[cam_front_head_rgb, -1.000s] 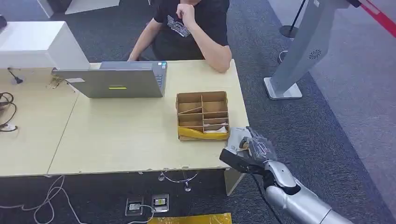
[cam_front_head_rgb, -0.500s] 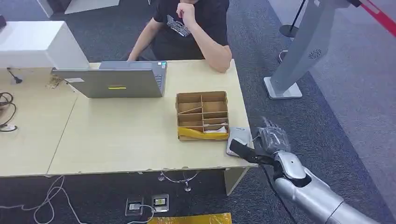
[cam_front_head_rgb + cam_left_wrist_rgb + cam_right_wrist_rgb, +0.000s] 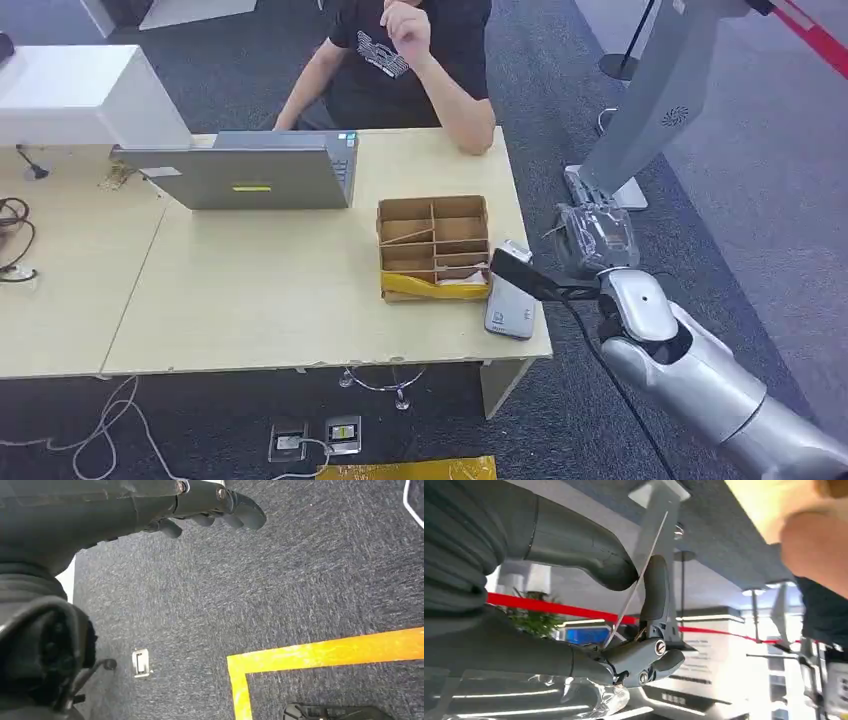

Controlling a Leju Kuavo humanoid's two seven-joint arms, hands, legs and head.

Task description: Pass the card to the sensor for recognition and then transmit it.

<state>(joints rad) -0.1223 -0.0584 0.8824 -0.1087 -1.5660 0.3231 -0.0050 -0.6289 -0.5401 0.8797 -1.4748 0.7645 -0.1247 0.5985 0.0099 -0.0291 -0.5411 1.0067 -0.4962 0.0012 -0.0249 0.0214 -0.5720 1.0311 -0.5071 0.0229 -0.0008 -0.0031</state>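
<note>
Our right hand (image 3: 592,240) pinches the card (image 3: 636,582) between thumb and finger.
We hold it just off the worktop (image 3: 300,290) edge, near the sensor (image 3: 509,309); our left hand (image 3: 210,510) hangs with fingers extended.

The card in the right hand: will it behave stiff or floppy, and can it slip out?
The card looks thin yet straight along its visible edge, so probably stiff and light. The right hand pinches it between thumb and a finger; smooth faces could let it slide or twist if bumped.
</note>
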